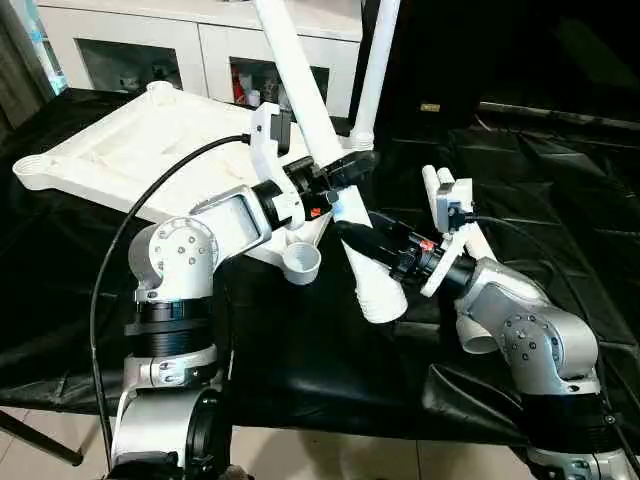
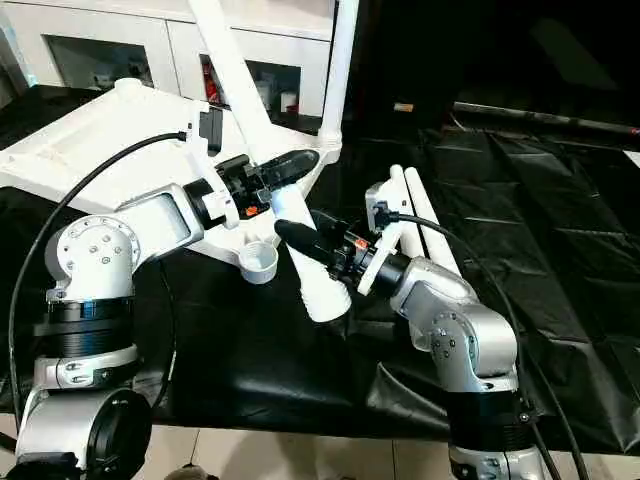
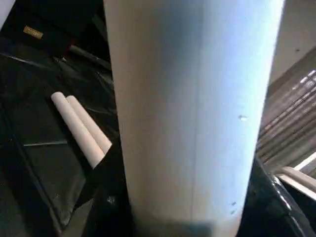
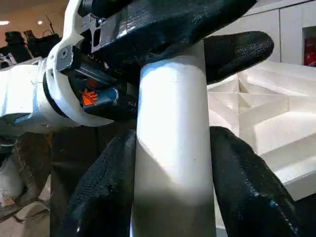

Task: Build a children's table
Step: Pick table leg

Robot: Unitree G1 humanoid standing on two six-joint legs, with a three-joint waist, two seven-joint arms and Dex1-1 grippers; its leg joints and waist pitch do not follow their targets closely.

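Observation:
The white table top lies ribbed side up on the black cloth, raised at its near corner. One white leg stands upright in the far corner socket. A second leg slants across the top, its lower end hanging just past the empty near socket. My left gripper is shut on this leg, its black fingers wrapped round the tube. Just below it, my right gripper is also shut on the leg, with fingers pressed to both sides.
Two loose white legs lie side by side on the black cloth behind my right arm. A white cabinet with shelves stands behind the table top. The cloth's front edge runs near my body.

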